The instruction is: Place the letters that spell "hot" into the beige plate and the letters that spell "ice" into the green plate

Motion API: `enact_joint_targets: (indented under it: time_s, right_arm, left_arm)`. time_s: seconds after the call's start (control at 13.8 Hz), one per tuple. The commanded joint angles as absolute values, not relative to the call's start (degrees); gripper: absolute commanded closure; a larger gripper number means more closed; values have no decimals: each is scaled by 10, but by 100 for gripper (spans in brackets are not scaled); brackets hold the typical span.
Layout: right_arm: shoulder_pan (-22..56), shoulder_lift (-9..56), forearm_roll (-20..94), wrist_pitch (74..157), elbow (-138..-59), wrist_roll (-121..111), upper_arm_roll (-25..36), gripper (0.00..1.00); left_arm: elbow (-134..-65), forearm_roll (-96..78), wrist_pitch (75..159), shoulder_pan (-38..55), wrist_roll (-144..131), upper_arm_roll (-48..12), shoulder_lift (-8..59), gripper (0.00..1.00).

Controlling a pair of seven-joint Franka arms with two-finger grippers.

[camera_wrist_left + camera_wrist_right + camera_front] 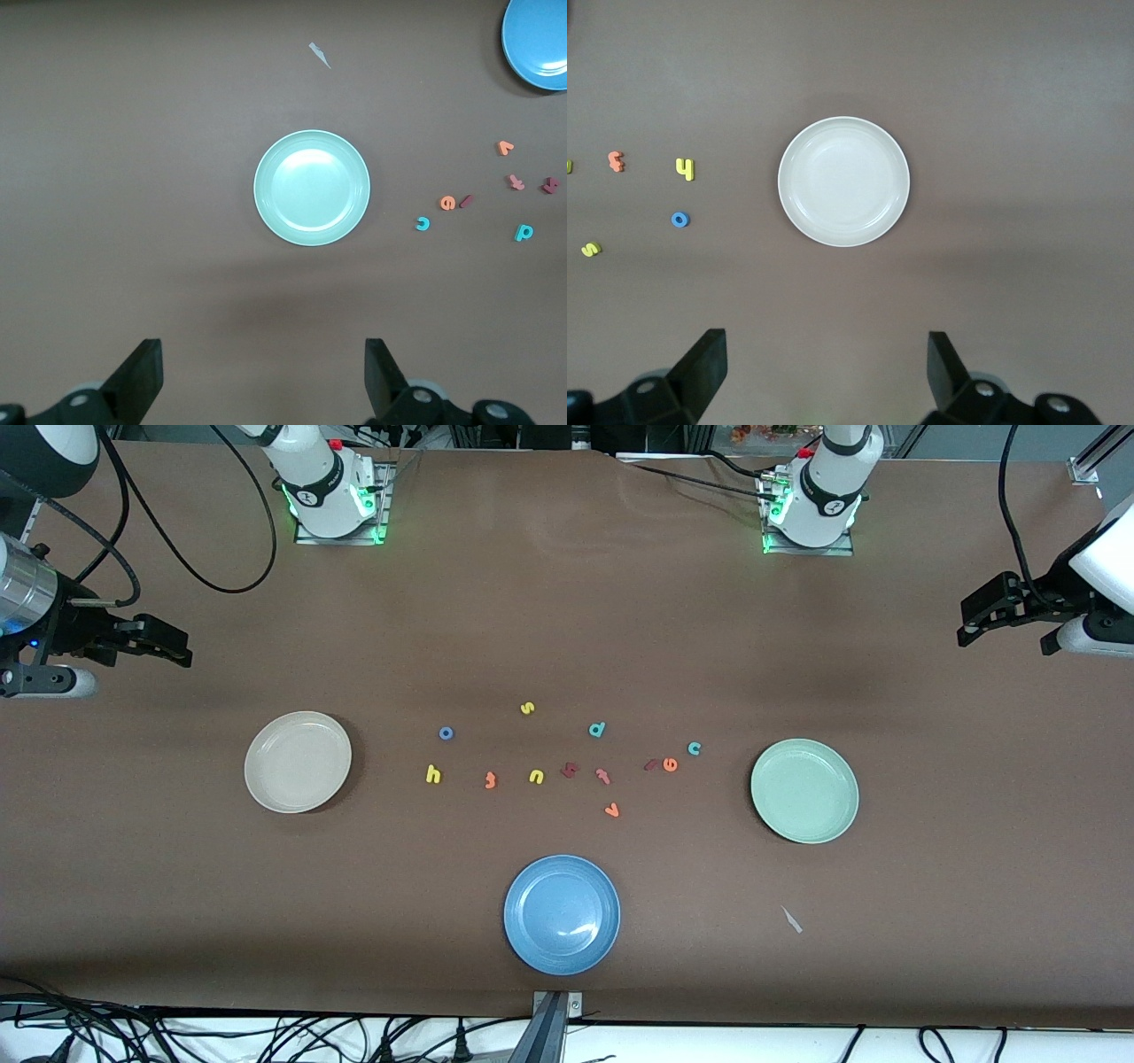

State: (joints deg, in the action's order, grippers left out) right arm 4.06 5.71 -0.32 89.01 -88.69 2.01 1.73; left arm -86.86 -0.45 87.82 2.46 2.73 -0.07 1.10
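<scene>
The yellow h (433,774), blue o (446,733) and orange t (490,780) lie on the table beside the empty beige plate (298,762). The dark red i (650,764), orange e (670,764) and teal c (695,748) lie close together beside the empty green plate (804,790). My right gripper (180,651) hangs open and empty high over the right arm's end of the table; its wrist view looks down on the beige plate (843,181). My left gripper (967,631) hangs open and empty over the left arm's end, looking down on the green plate (312,188).
A blue plate (562,914) sits nearest the front camera. Among the letters lie a yellow n (536,777), yellow s (527,708), teal d (597,730), a dark red letter (570,770), pinkish t (603,776) and orange v (611,810). A small pale scrap (791,919) lies near the green plate.
</scene>
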Motion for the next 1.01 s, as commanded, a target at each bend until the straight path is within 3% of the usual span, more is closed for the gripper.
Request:
enact_joint_targets:
  time_s: [0.0,0.94]
  right_arm:
    - [43,61,-9,884,-878,23,18,0]
    - [43,61,-10,884,-878,23,18,0]
  left_arm:
    - [-856,1,868,29,22,0,15,0]
    - [-857,2,874,27,20,-1,21,0]
